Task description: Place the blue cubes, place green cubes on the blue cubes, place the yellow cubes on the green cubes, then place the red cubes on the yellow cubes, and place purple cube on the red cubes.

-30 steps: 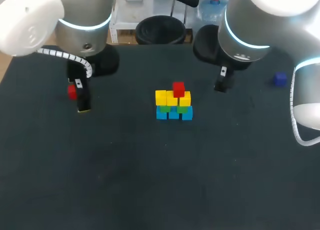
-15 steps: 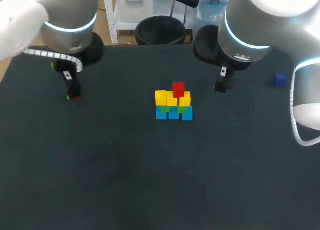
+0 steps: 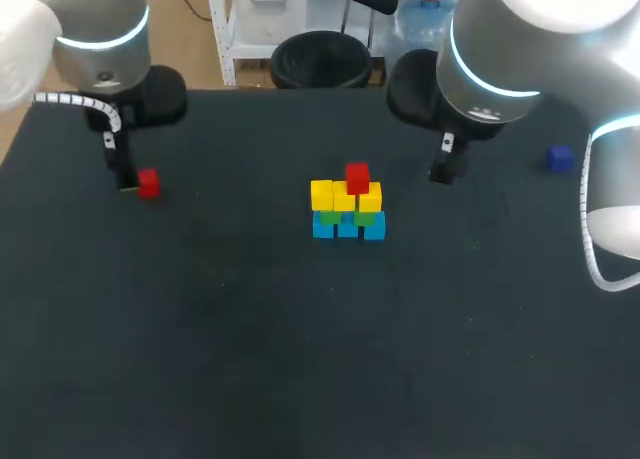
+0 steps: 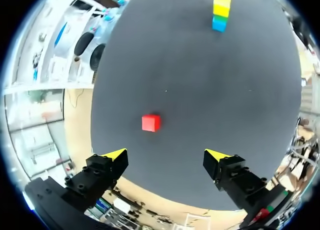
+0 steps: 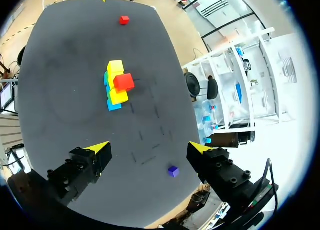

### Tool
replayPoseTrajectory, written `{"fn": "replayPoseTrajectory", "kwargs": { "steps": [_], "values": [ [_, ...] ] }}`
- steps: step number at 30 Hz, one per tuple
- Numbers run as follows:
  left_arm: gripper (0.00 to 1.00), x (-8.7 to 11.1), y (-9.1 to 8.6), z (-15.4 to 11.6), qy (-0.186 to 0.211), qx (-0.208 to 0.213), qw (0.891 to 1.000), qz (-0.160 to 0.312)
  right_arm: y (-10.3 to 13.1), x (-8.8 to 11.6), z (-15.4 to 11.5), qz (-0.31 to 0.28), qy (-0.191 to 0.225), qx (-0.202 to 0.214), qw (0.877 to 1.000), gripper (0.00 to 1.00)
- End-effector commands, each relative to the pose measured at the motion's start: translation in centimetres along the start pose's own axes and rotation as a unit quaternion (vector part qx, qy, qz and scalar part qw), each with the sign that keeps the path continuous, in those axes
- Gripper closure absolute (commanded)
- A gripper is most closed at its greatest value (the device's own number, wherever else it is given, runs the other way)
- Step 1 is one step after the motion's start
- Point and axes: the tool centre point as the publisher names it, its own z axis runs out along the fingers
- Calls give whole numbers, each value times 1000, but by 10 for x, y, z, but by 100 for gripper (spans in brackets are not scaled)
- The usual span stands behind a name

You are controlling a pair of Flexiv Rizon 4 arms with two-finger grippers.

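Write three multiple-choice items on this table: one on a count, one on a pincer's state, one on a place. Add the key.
1. How many red cubes sit on the stack? A) none B) one C) three
2. What state is the right pincer in? A) shut on a yellow cube B) open, empty C) shut on a green cube
3. Where is the loose red cube? A) on the table, ahead of the left pincer B) atop the stack C) in the right pincer
Key: 1 B, a single top red cube crowns it; 2 B, it stands wide with nothing in it; 3 A, the left wrist view shows it lying there.
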Motion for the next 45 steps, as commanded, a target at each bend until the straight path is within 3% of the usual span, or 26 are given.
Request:
{"fn": "replayPoseTrajectory", "kwargs": {
  "steps": [1,7,12,45],
  "values": [
    [0,-5,14,19,-9,8,1000,9,1,1,0,1,-2,3,1000,0],
    [0,-6,28,38,-9,18,1000,23,1,1,0,1,-2,3,1000,0],
    [0,-10,35,52,-18,51,998,30,1,1,0,1,-2,3,1000,0],
    [0,-21,36,112,-5,110,993,45,1,1,0,1,-2,3,1000,0]
  ]
}}
